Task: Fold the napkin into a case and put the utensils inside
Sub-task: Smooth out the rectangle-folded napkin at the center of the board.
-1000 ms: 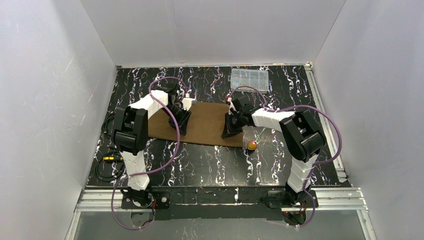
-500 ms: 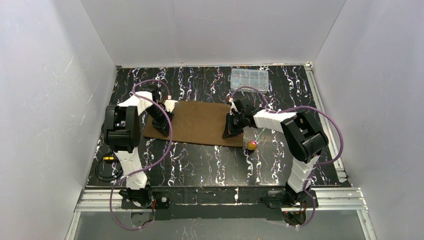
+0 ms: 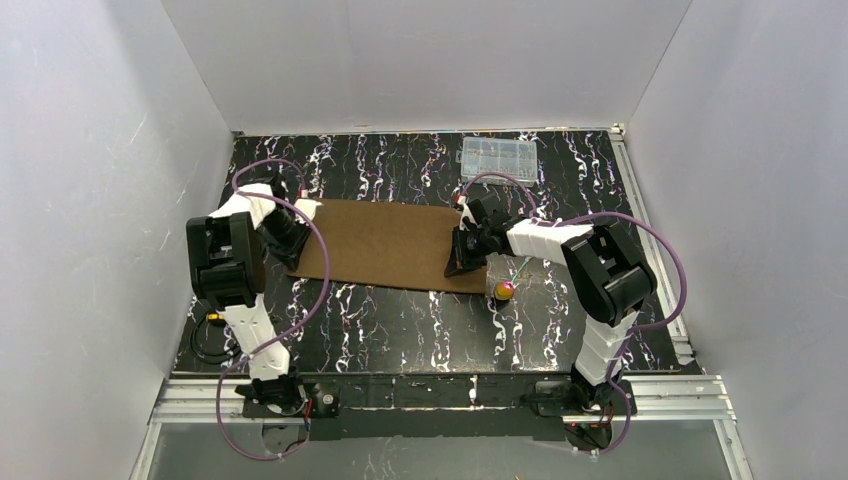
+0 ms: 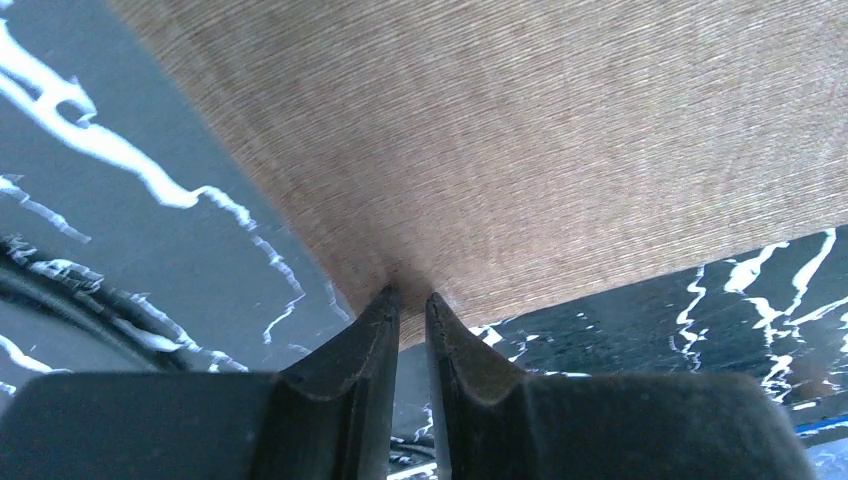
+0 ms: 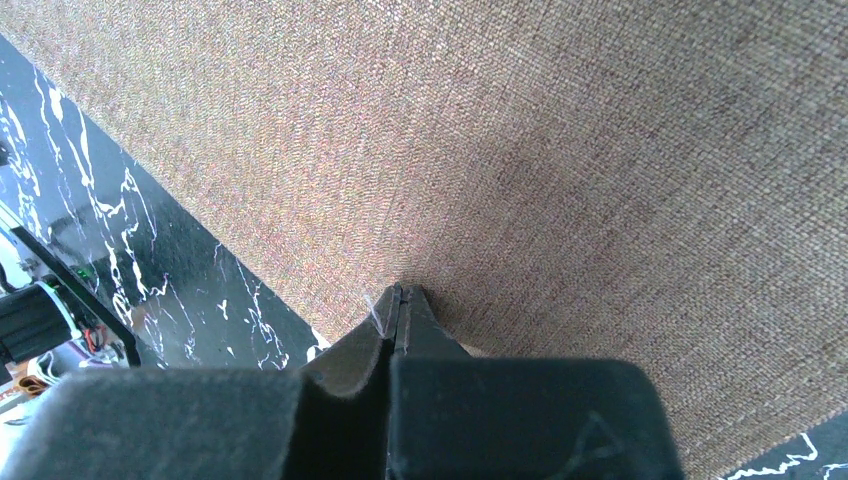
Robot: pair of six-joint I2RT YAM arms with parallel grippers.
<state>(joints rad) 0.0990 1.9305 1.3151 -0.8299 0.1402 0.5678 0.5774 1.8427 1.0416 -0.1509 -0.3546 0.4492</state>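
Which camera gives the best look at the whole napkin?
The top external view: the napkin lies spread flat on the table, nearly its whole outline visible. Each wrist view shows only a close patch of its weave and two edges.

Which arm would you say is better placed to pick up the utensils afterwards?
Right, probably: the utensils lie just beside the right gripper at the napkin's right end, while the left gripper is at the opposite end.

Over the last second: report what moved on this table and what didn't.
The left gripper swung left, from just left of the napkin's middle to its left edge. The right gripper stayed near the right edge; the gold-headed utensil and clear box stayed put.
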